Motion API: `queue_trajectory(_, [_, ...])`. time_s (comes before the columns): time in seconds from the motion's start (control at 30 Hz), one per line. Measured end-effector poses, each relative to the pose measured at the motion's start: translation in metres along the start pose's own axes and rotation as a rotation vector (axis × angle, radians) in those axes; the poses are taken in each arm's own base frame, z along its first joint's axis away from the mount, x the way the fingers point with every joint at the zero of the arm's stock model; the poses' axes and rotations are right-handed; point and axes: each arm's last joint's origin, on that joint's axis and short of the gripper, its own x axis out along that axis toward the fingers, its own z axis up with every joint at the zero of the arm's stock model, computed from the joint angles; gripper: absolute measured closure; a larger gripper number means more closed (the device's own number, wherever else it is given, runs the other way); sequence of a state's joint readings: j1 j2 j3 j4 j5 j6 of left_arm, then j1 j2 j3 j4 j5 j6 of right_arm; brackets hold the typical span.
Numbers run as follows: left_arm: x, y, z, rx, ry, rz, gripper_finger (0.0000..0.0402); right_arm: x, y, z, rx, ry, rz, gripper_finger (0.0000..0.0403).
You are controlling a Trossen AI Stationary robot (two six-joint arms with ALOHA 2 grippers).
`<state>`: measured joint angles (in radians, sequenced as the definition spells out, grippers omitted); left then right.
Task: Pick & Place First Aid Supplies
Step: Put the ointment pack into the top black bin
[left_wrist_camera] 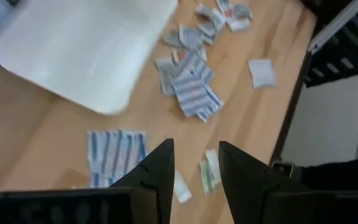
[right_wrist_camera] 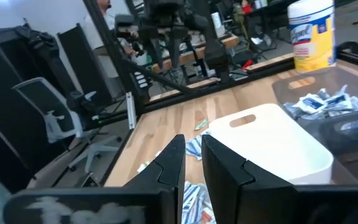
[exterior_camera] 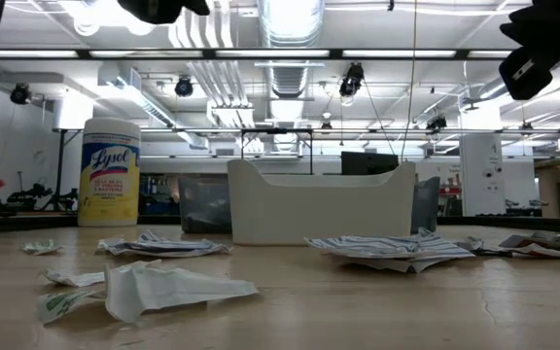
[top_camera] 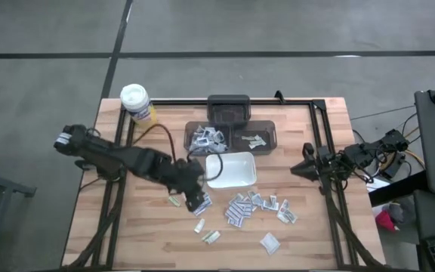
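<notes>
Wooden bench, big workshop behind. Left end effector hovers, fingers apart, nothing held; packets lie scattered just ahead, beside white tray. Picking step; next likely: drop down, pinch one packet. Right end effector waits far off, fingers nearly together, empty.

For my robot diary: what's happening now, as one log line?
left gripper: open, empty, above blue-striped flat packet | right gripper: nearly closed, waiting at table's right edge

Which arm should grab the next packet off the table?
Left, probably. The left pincer hangs open right over loose packets beside the white tray; the right pincer waits at the table's right edge, away from them.
</notes>
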<state>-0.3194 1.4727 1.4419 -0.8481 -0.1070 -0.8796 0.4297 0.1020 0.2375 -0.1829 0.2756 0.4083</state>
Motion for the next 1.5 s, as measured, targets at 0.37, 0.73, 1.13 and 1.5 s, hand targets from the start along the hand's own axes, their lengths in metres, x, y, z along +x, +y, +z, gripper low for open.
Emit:
queue_trajectory(0.37, [0.046,-0.017,-0.051,0.101,-0.342,-0.200,0.0284,0.001,0.002,0.000,0.003,0.023,0.045,0.0351])
queue_trajectory(0.73, [0.062,0.021,-0.086,0.121,-0.432,-0.318,0.0284,0.022,0.026,0.023,-0.007,0.174,0.149,0.0351])
queue_trajectory(1.13, [0.015,0.070,-0.104,0.228,-0.558,-0.405,0.0284,0.064,0.059,0.027,0.060,0.734,-0.078,0.0351])
queue_trajectory(1.5, [0.004,0.105,-0.125,0.301,-0.541,-0.491,0.0284,0.094,0.069,0.009,0.312,1.012,-0.268,0.0351])
